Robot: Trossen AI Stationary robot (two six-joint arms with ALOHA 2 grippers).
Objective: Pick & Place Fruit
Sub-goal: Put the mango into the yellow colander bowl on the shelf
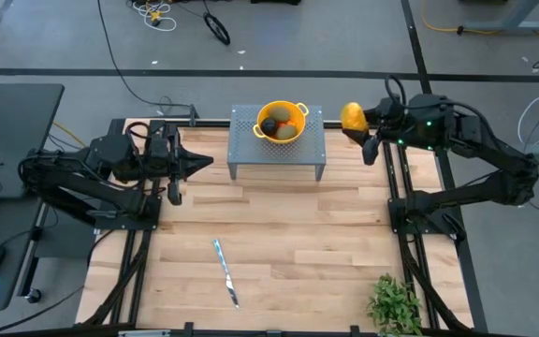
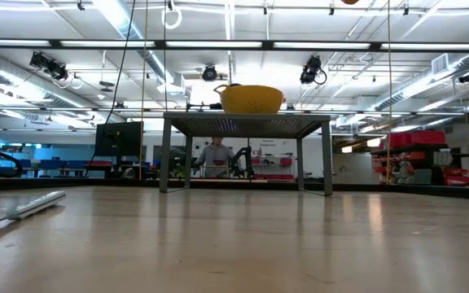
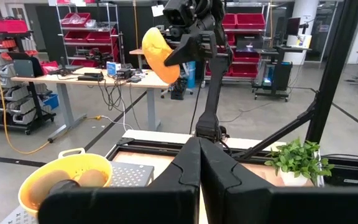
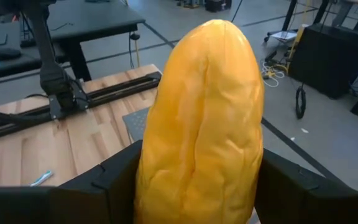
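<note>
A yellow colander bowl (image 1: 282, 120) stands on a grey perforated stand (image 1: 277, 142) at the table's far middle. In it lie a dark round fruit (image 1: 269, 125), two olive-green ones (image 1: 289, 131) and an orange-red one (image 1: 288, 121); the left wrist view shows two olive-green ovals (image 3: 50, 186). My right gripper (image 1: 361, 129) is shut on a yellow-orange oblong fruit (image 1: 352, 116) in the air just right of the stand. My left gripper (image 1: 197, 161) hovers shut and level, left of the stand, with nothing in it. My right gripper pinches the yellow-orange fruit by its two long sides (image 4: 151, 168), at its lower part, between its two fingers (image 4: 114, 180). The fingers come from the table's right side, slanting a little down. The fruit is lifted clear and stands tilted above the fingers (image 3: 160, 55).
A slim silver knife (image 1: 225, 271) lies on the wooden table near its front middle. A leafy green plant (image 1: 396, 304) stands at the near right corner. A person (image 2: 214, 155) shows in the room far behind the stand.
</note>
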